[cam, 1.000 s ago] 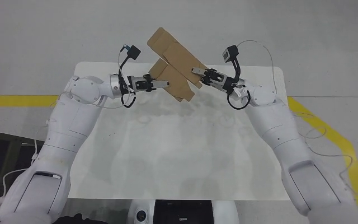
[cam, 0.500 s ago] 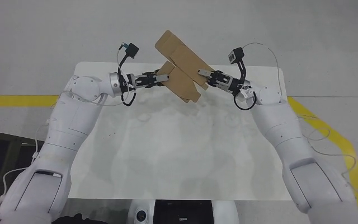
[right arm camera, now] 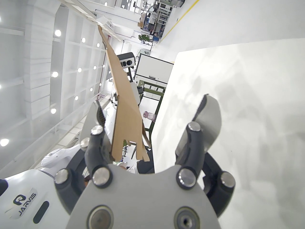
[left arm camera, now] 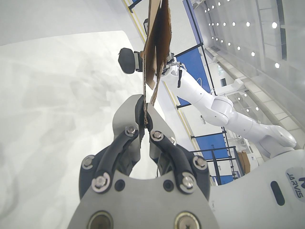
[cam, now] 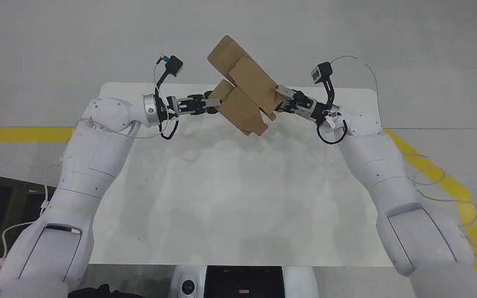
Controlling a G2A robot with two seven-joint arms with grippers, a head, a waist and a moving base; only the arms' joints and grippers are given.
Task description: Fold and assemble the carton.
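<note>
The flattened carton [cam: 242, 86] hangs above the far edge of the table [cam: 238, 208], between both arms. The left gripper [left arm camera: 145, 117] is clamped on one edge; the right gripper [right arm camera: 152, 102] stands spread, cardboard beside one finger

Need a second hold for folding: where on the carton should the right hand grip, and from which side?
Likely the carton edge nearest the right hand, opposite the end the left hand pinches. The flattened board sits edge-on between its open fingers, so come straight in from the right and close across its thickness.
</note>
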